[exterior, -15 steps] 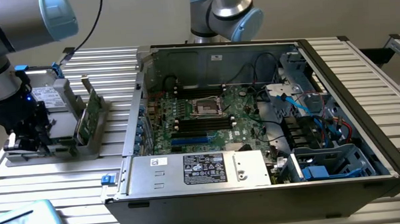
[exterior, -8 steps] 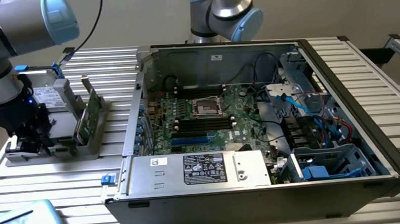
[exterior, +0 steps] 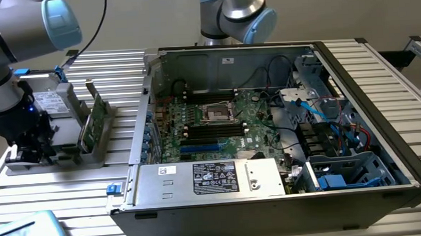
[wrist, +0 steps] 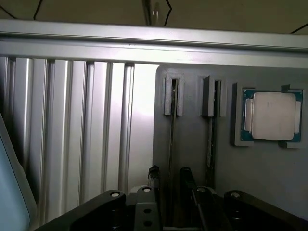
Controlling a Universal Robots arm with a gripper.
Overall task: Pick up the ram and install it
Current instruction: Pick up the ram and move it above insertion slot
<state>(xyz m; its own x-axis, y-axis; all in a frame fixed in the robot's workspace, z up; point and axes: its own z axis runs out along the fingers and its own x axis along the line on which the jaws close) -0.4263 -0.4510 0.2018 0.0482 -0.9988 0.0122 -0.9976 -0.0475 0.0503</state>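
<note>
Through the exterior view I saw the gripper [exterior: 28, 150] hanging low at the end of the grey holder [exterior: 84, 155] on the slatted table [exterior: 71, 183], on the exterior view's left of the open computer case [exterior: 201, 225]. The ram [exterior: 97, 120] stood on edge in that holder. It was at the gripper, and the gripper held nothing. The motherboard [exterior: 253, 111] lay bare inside the case.

On the wrist view I had the gripper [wrist: 169, 173] with its fingers [wrist: 153, 174] spread and a clear gap between them. The ram [wrist: 172, 130] appeared edge-on as a thin dark line in its slot of the holder [wrist: 192, 159] — and that line ran straight into the gap between the fingers. Whether either finger touched it I could not tell. A second stick [wrist: 211, 130] stood parallel just beside it, and a processor [wrist: 272, 115] sat in its own pocket beyond that.
</note>
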